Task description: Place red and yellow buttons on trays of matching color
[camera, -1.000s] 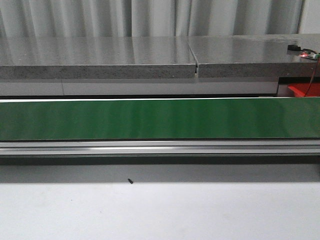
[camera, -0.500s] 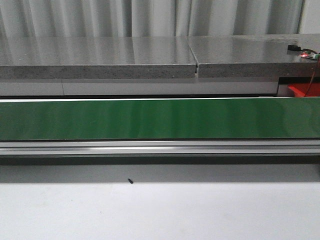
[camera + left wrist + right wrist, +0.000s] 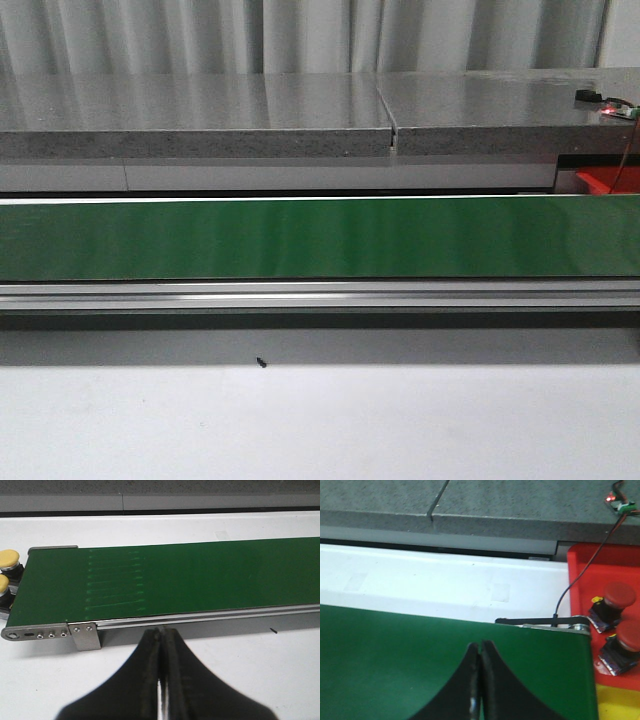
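Note:
Two yellow buttons sit just past one end of the green belt in the left wrist view. My left gripper is shut and empty over the white table, short of the belt's rail. Two red buttons rest on the red tray beyond the belt's other end in the right wrist view. A yellow tray borders the red one. Shut with nothing in it, my right gripper hovers over the belt. Neither gripper shows in the front view, where a corner of the red tray peeks out.
The green belt spans the front view with an aluminium rail along its near side. A grey stone counter runs behind it. A small circuit board with a red light sits on the counter at far right, its cable dropping toward the tray.

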You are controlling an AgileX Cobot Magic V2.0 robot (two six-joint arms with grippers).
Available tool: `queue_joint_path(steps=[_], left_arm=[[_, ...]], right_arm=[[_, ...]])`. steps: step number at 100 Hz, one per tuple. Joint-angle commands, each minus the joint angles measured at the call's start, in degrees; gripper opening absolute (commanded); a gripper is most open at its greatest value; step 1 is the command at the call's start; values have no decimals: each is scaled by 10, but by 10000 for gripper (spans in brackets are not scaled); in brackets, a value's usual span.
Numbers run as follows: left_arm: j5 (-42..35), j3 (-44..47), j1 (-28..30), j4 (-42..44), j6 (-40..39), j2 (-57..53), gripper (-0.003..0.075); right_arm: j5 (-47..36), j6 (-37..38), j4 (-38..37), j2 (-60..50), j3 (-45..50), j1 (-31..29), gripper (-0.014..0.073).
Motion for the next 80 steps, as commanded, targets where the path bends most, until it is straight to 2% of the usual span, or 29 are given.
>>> queue_joint_path(steps=[1, 15, 22, 28, 46, 55, 59, 67, 80], left_arm=[[-39, -16, -5, -3, -6, 5, -19], [-39, -16, -5, -3, -6, 5, -19], [-39, -16, -5, -3, -6, 5, -19], [-39, -16, -5, -3, -6, 5, -19], [-39, -16, -5, -3, -6, 5, -19], [-39, -16, -5, -3, -6, 5, -19], [-39, -16, -5, -3, -6, 5, -19], [-39, -16, -5, -3, -6, 5, -19], [-39, -16, -5, -3, -6, 5, -19]], right_arm=[[-16, -6, 6, -33, 7, 16, -62], [-17, -4, 6, -73, 43, 27, -62], [-6, 31, -14, -91, 57, 27, -62], [10, 121, -74, -101, 61, 31, -62], [25, 451, -361, -130, 61, 42, -68], [33, 570, -460, -152, 62, 51, -67], [33, 598, -493, -163, 65, 55, -67], [34, 607, -518, -186, 72, 55, -67], [41, 607, -523, -226, 81, 55, -67]])
